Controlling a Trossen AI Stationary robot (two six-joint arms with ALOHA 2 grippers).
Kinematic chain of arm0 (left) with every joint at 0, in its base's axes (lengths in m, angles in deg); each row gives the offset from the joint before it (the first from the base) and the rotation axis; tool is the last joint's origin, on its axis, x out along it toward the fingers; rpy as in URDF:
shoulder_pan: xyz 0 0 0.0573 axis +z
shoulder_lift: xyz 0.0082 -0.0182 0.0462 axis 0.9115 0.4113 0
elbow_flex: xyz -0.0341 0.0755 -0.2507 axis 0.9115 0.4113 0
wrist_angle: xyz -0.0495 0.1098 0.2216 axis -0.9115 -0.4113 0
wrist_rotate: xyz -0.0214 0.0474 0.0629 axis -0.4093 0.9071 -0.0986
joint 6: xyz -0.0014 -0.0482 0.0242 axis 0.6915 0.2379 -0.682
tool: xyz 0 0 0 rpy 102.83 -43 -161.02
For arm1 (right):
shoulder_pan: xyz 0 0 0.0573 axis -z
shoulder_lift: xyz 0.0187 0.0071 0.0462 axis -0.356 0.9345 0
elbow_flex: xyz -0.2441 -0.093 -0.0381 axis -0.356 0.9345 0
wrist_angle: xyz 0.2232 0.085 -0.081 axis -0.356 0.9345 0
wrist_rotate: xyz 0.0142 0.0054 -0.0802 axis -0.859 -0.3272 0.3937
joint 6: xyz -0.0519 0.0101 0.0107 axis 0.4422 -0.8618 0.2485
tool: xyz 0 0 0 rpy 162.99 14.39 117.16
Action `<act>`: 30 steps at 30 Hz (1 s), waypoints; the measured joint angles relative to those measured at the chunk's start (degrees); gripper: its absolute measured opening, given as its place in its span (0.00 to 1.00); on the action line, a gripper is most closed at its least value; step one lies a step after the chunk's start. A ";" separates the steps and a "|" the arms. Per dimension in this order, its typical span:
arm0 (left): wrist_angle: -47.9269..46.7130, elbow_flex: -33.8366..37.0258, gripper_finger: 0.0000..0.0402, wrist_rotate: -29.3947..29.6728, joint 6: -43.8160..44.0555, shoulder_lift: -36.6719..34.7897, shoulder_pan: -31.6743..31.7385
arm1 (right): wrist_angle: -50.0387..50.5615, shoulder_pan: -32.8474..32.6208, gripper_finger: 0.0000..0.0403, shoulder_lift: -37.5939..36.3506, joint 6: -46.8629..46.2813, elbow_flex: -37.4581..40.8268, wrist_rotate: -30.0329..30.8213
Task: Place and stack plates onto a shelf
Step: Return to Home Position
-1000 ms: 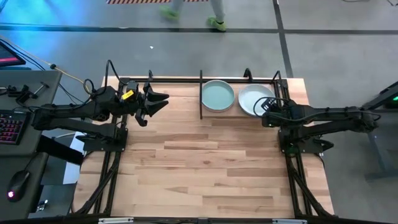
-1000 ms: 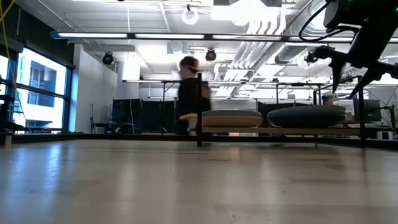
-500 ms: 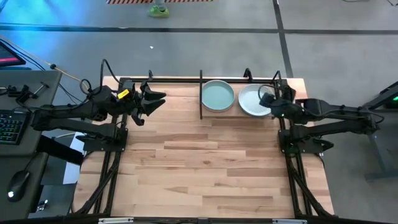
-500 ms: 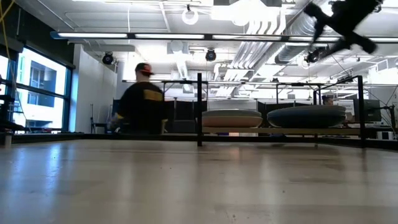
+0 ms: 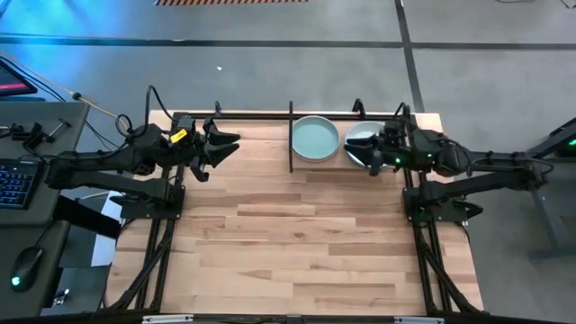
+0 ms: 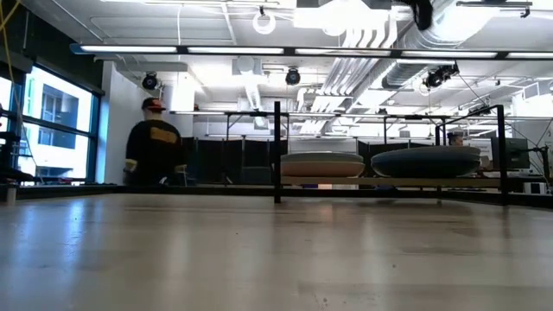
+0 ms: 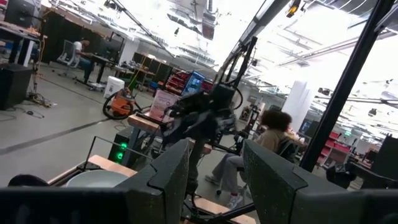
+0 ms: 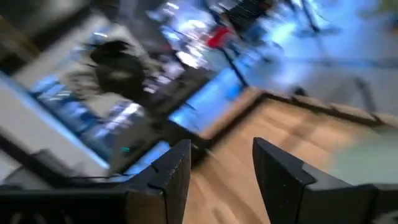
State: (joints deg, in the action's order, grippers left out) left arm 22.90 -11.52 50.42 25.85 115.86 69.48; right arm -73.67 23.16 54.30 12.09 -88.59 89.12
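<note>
From above, the shelf [image 5: 292, 135] sits at the table's [image 5: 297, 234] far edge and holds two stacks of plates [image 5: 316, 139]. The left end effector [image 5: 231, 144] hovers near the far left corner. The right end effector [image 5: 373, 151] is over the right stack. In the low view, both stacks rest on the shelf floor, and a person [image 6: 154, 154] stands in the room behind. In the wrist views, both end effectors' fingers are spread and hold nothing.

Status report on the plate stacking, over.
Left gripper open, back left. Right gripper open above right stack. Plates in two stacks on shelf. Nothing blocking.

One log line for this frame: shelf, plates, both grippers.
shelf: left stack and right stack side by side | left gripper: open, empty, left of shelf | right gripper: open, empty, over right stack
</note>
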 joint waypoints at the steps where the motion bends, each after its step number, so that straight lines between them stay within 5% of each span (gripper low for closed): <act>1: 0.00 0.00 0.35 0.00 0.00 0.00 0.00 | -2.91 -0.61 0.38 0.21 1.57 0.00 -0.95; 7: -0.01 0.00 0.35 0.21 0.09 0.00 0.00 | -12.51 -3.62 0.38 1.76 10.81 0.00 -1.58; 30: -0.22 0.00 0.35 0.26 1.10 0.00 0.00 | -13.17 -3.98 0.38 1.96 19.03 0.04 -6.70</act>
State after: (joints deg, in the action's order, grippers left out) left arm 22.68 -11.52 50.68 26.95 115.86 69.48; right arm -86.85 19.18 56.27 31.12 -88.55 82.42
